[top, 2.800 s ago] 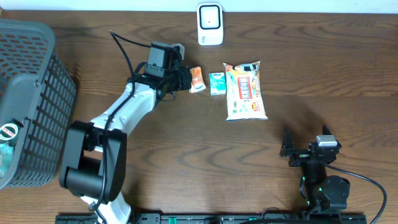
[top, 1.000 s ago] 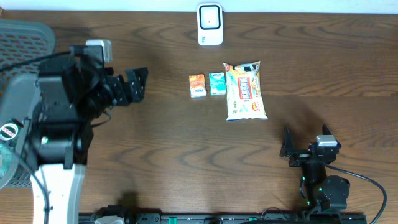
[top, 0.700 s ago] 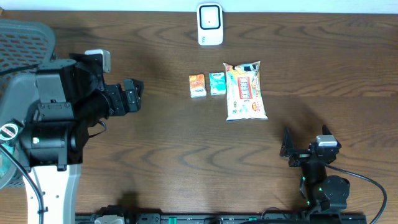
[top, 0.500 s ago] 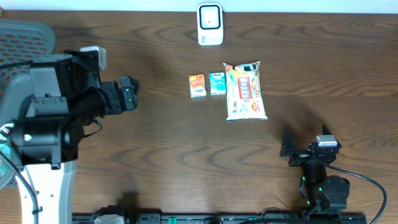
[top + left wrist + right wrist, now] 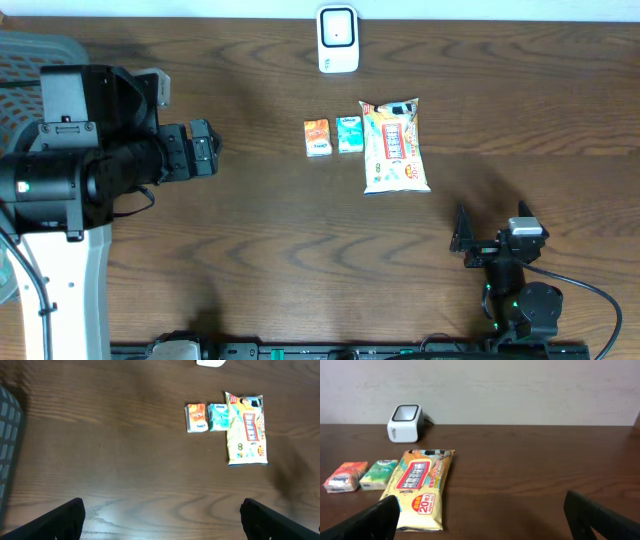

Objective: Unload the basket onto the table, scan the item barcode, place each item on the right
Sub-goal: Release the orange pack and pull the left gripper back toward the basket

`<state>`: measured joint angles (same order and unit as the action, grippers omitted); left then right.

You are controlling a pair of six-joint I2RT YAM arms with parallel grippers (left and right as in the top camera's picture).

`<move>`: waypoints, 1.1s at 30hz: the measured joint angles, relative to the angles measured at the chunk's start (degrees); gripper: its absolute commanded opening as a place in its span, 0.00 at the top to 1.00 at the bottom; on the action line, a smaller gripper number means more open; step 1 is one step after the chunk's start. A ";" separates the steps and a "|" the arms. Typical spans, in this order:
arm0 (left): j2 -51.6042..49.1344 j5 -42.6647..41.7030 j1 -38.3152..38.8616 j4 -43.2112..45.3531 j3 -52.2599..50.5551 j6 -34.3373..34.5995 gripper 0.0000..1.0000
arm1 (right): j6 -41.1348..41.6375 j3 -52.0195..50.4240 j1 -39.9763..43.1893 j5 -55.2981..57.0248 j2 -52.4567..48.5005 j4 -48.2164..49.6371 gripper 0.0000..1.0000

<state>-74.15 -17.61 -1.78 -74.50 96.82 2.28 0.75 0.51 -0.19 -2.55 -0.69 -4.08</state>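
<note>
Three items lie in a row mid-table: a small orange pack (image 5: 317,137), a small teal pack (image 5: 349,134) and a long yellow wipes pack (image 5: 394,146). The white barcode scanner (image 5: 338,40) stands at the far edge behind them. My left gripper (image 5: 207,152) hangs high above the table's left side, open and empty, well left of the orange pack (image 5: 197,417). My right gripper (image 5: 493,222) rests low near the front right, open and empty. It faces the wipes pack (image 5: 420,488) and the scanner (image 5: 405,423).
A dark mesh basket (image 5: 30,60) stands at the left edge, largely hidden under my left arm; its wall shows in the left wrist view (image 5: 7,455). A pale wall runs behind the far table edge.
My left arm has drawn back to the left and risen, away from the orange pack, which now lies flat on the table. The right arm has not moved.
</note>
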 measured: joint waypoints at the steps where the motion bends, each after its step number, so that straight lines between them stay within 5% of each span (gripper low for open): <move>1: 0.00 0.00 0.00 -0.15 0.13 -0.07 0.02 | 0.02 0.00 0.00 0.02 0.00 0.00 0.01; 15: 0.26 1.46 0.00 -4.15 17.88 -0.85 0.01 | 0.00 0.00 0.00 0.00 0.00 -0.02 0.01; 33: 0.22 1.49 0.00 -1.44 18.62 -0.87 0.00 | 0.02 0.00 0.00 0.00 0.00 -0.02 0.01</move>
<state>-73.93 -16.12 -1.78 -75.94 115.44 1.41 0.78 0.51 -0.19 -2.55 -0.69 -4.10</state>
